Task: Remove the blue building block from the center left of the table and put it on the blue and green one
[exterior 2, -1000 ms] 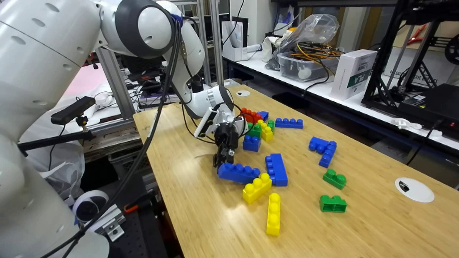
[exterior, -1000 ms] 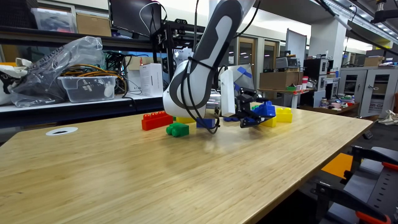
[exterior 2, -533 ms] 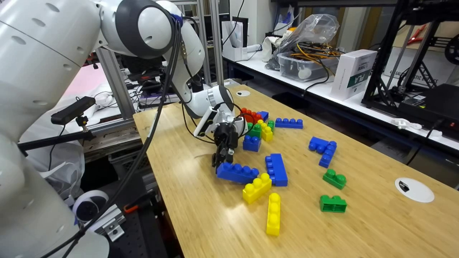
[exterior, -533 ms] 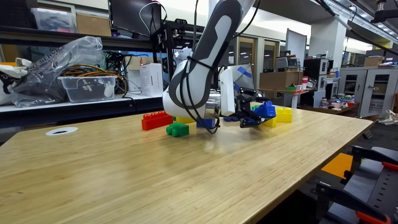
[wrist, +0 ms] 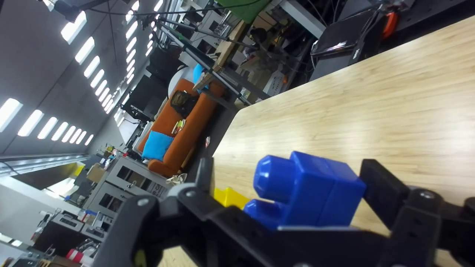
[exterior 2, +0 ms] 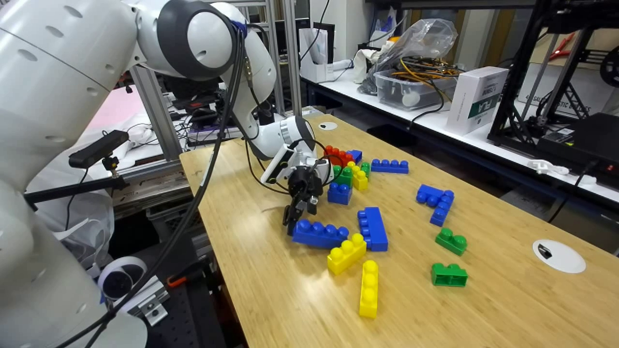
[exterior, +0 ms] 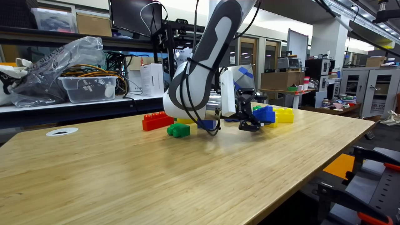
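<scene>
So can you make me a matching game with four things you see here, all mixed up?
Things
1. gripper
2. long blue block nearest it
3. blue cushion
4. clear tub

Where or how
A. on a white shelf
B. between two black fingers in the wrist view
C. open
D. on an orange couch

Right pairs: 1-C, 2-B, 3-D, 4-A

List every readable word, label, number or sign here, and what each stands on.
"SERVICE": crumpled clear plastic bag; the letters before it are hard to make out.
"PLA": green label on the tall white cardboard box; its other print is too small.
"R-CA", partial: seen in a window of the grey metal cabinet.
"4 GAL", partial: pale rectangular box, partly hidden.
Too small to read: lettering on the black metal gripper.
</scene>
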Controlling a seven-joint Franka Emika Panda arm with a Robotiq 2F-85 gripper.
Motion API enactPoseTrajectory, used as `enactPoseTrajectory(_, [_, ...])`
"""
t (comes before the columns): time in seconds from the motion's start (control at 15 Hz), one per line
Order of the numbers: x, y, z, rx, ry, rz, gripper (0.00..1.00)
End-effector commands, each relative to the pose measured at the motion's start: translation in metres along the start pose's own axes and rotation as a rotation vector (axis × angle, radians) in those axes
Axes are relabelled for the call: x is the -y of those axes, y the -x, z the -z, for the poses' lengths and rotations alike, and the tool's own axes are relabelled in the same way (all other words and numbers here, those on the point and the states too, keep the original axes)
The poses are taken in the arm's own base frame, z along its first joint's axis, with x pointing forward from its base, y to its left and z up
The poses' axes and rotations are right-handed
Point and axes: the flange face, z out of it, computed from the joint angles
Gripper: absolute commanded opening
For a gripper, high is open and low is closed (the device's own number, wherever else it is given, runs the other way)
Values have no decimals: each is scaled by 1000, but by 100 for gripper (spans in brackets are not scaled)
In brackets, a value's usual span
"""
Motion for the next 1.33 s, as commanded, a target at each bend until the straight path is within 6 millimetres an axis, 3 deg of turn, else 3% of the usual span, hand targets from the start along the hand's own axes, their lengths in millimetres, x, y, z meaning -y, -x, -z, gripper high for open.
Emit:
enactPoseTrajectory(0.0, [1, -2, 4, 16, -16, 32, 97])
enactPoseTrajectory(0.2, [4, 5, 15, -56, -32, 100, 99])
enactPoseTrajectory(0.6, [13, 47, 66, -288, -91, 322, 100])
enactPoseTrajectory(1.0, [-22, 104, 92, -541, -165, 445, 100])
enactPoseTrajectory(1.27, [-54, 135, 86, -691, -243, 465, 100])
